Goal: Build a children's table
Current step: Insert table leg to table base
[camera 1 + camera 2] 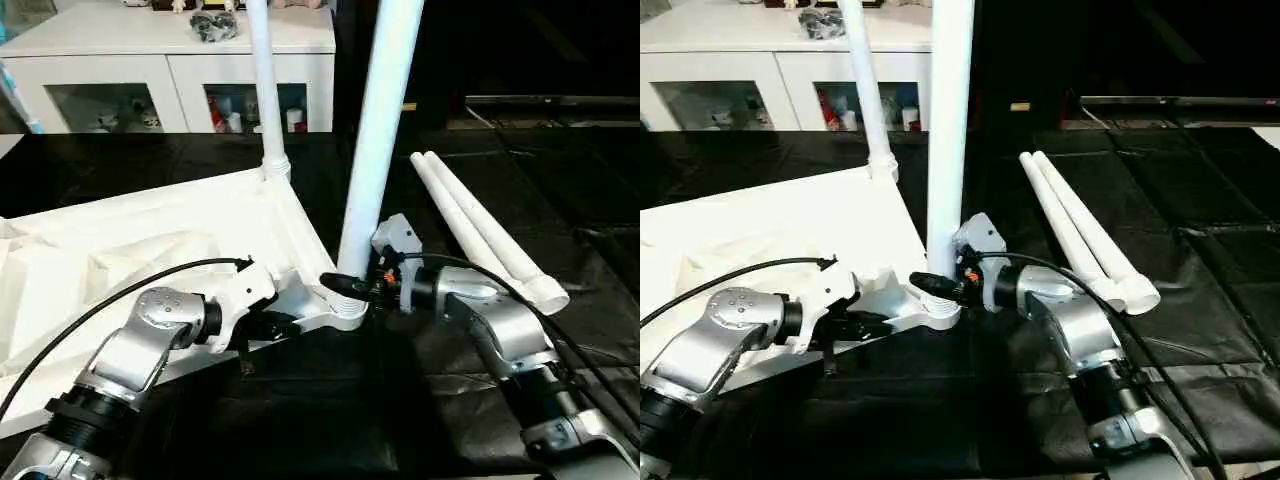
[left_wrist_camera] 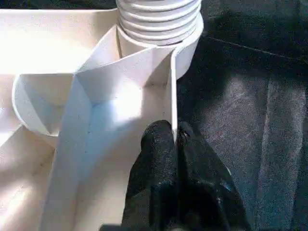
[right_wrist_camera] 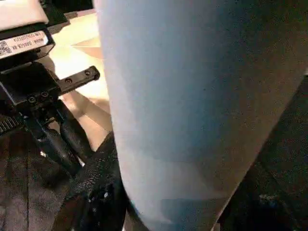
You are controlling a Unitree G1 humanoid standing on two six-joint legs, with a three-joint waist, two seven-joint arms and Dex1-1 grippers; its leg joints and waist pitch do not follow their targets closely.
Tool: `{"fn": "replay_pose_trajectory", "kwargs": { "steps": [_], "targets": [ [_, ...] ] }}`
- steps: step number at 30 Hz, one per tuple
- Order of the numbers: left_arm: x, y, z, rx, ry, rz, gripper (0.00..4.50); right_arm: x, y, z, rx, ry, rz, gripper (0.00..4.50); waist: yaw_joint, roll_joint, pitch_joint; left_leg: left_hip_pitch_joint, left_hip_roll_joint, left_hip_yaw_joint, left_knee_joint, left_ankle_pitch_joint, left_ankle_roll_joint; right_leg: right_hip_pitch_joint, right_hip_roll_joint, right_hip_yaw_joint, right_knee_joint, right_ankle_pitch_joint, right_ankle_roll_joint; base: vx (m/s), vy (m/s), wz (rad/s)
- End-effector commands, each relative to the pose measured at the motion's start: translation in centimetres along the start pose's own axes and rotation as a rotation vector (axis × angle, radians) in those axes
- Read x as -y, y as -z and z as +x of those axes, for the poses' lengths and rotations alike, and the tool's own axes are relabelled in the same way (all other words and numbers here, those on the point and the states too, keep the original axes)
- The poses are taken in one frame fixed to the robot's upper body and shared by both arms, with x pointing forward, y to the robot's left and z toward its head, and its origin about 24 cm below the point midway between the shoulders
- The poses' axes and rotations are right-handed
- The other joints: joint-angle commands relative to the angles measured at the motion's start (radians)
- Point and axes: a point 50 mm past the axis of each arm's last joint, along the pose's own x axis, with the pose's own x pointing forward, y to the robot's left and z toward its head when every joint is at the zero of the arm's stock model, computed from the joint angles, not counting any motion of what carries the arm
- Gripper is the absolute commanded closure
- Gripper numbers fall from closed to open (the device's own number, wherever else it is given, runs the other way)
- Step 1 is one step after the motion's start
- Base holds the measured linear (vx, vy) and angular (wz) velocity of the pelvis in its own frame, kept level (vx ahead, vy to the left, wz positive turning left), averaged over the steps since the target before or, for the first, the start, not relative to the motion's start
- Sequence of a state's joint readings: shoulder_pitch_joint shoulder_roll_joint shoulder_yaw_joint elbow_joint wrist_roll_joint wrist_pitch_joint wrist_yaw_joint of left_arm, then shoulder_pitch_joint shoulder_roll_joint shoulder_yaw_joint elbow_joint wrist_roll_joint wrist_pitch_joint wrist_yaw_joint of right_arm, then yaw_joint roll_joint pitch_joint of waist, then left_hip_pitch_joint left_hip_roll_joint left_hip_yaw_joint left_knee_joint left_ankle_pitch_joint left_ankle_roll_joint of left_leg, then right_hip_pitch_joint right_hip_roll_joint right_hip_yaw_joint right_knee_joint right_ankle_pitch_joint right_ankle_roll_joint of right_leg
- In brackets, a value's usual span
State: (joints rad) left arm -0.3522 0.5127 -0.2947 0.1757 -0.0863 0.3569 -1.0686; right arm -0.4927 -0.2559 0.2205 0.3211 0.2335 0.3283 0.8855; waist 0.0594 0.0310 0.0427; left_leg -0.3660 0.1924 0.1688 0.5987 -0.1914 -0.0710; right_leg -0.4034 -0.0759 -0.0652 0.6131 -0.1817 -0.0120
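Note:
The white table top lies upside down on the black floor, ribbed underside up. One leg stands in its far corner socket. A second leg stands upright in the near corner socket, and my right gripper is shut around its base. My left gripper is shut on the thin rim wall of the top, just beside that socket. Two loose legs lie side by side on the floor to the right.
A white cabinet with glass doors stands at the back left, with small items on top and inside. Black mats cover the floor. A dark rail runs along the back right.

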Motion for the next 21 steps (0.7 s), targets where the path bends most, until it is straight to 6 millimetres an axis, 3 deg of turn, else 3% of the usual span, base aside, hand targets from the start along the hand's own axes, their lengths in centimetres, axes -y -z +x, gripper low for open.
{"fn": "replay_pose_trajectory", "kwargs": {
  "steps": [1,3,12,14,15,16,18,20,21],
  "targets": [
    [0.9,-0.3,0.4,0.002,0.081,0.031,4.50,-0.2,0.9,0.4,-0.051,-0.027,0.043,2.56,0.001,-0.004,-0.058,0.005,0.029,-0.006,-0.075,-0.189,0.019,0.050,-0.057,0.045,-0.069,-0.210,-0.206,0.000,0.000,0.00],
    [0.9,-0.3,0.4,-0.001,0.082,0.033,4.50,-0.3,1.1,0.4,-0.069,-0.044,0.048,2.56,0.001,-0.006,-0.058,0.005,0.029,-0.005,-0.074,-0.187,0.020,0.051,-0.058,0.045,-0.069,-0.207,-0.206,0.000,0.000,0.00],
    [0.7,-0.6,0.6,0.013,0.072,0.034,4.50,-0.1,2.2,-0.3,-0.082,-0.022,0.132,2.56,0.003,0.000,-0.059,0.010,0.030,-0.007,-0.077,-0.212,0.005,0.050,-0.057,0.046,-0.071,-0.211,-0.204,0.000,0.000,0.00],
    [0.7,-0.6,0.6,0.015,0.071,0.032,4.50,0.0,2.3,-0.4,-0.067,-0.008,0.152,2.56,0.003,0.005,-0.060,0.010,0.029,-0.008,-0.077,-0.219,0.002,0.051,-0.057,0.045,-0.070,-0.199,-0.209,0.000,0.000,0.00],
    [0.6,-0.7,0.6,0.018,0.069,0.029,4.50,0.1,2.3,-0.5,-0.053,0.005,0.168,2.56,0.004,0.012,-0.060,0.009,0.029,-0.009,-0.077,-0.222,-0.001,0.051,-0.058,0.045,-0.069,-0.195,-0.211,0.000,0.000,0.00],
    [0.6,-0.7,0.6,0.021,0.067,0.027,4.50,0.1,2.3,-0.6,-0.043,0.014,0.177,2.56,0.002,0.008,-0.059,0.010,0.029,-0.007,-0.077,-0.227,0.000,0.050,-0.056,0.045,-0.073,-0.195,-0.211,0.000,0.000,0.00],
    [0.3,-0.9,0.6,0.040,0.057,0.009,4.50,0.2,2.6,-1.0,0.018,0.062,0.234,2.56,0.003,0.023,-0.059,0.013,0.029,-0.009,-0.078,-0.249,-0.009,0.048,-0.055,0.044,-0.073,-0.188,-0.216,0.000,0.000,0.00],
    [0.2,-1.0,0.6,0.045,0.054,0.006,4.50,0.2,2.7,-1.1,0.038,0.072,0.243,2.56,0.004,0.017,-0.061,0.013,0.028,-0.009,-0.079,-0.261,-0.011,0.051,-0.056,0.043,-0.073,-0.184,-0.221,0.000,0.000,0.00],
    [0.1,-1.1,0.6,0.048,0.051,0.004,4.50,0.1,2.8,-1.2,0.060,0.085,0.259,2.56,0.006,0.028,-0.060,0.011,0.027,-0.011,-0.080,-0.263,-0.012,0.052,-0.057,0.042,-0.072,-0.193,-0.220,0.000,0.000,0.00]
  ]
}}
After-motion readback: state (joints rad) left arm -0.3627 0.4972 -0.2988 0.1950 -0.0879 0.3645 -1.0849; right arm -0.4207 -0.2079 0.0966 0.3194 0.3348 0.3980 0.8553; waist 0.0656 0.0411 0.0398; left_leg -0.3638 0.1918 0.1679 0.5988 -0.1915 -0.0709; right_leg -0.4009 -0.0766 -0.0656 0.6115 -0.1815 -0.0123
